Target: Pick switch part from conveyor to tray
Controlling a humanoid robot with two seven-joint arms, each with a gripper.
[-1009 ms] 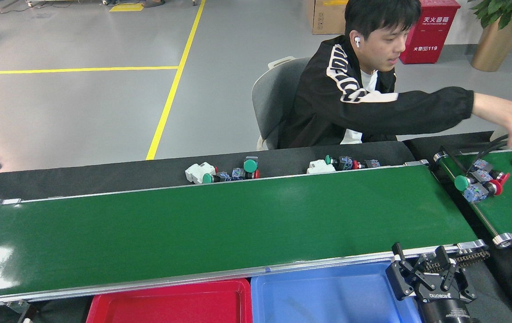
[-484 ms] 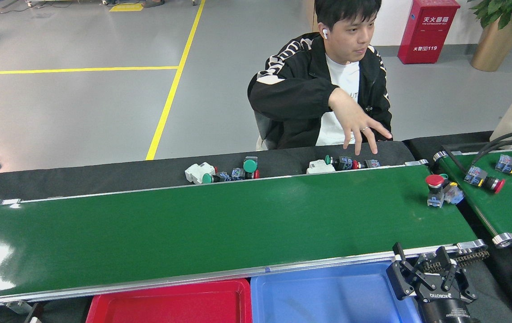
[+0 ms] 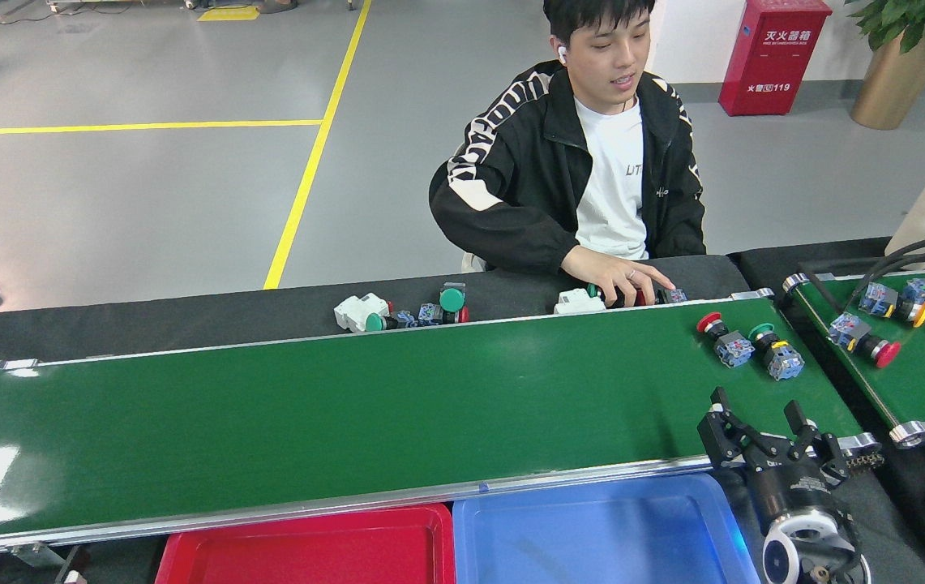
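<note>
Biggest thing in view is the conveyor [image 3: 349, 405], glossy dark green with silver side rails, running clear across in front of us. Behind it sits a person [image 3: 584, 170] in a black jacket and white tee, one hand [image 3: 612, 276] resting on a cluster of parts on the black table edge. Near our side are a blue tray [image 3: 592, 527] and a red tray [image 3: 308, 547], both cut off by the bottom edge. A red cabinet [image 3: 772, 53] at the back has Chinese characters plus "119". The smaller belt [image 3: 908, 365] on the right carries more switches, partly cut off.

The switch parts are at the right end of the conveyor: a red-capped switch part [image 3: 723, 339] and, just beside it, a green-capped switch part [image 3: 774, 353], both lying on their sides.

Our right gripper [image 3: 758, 426] hovers over the near rail with fingers spread apart, gripping nothing. Its label is too small to read. Our left gripper only just shows at the bottom left edge
</note>
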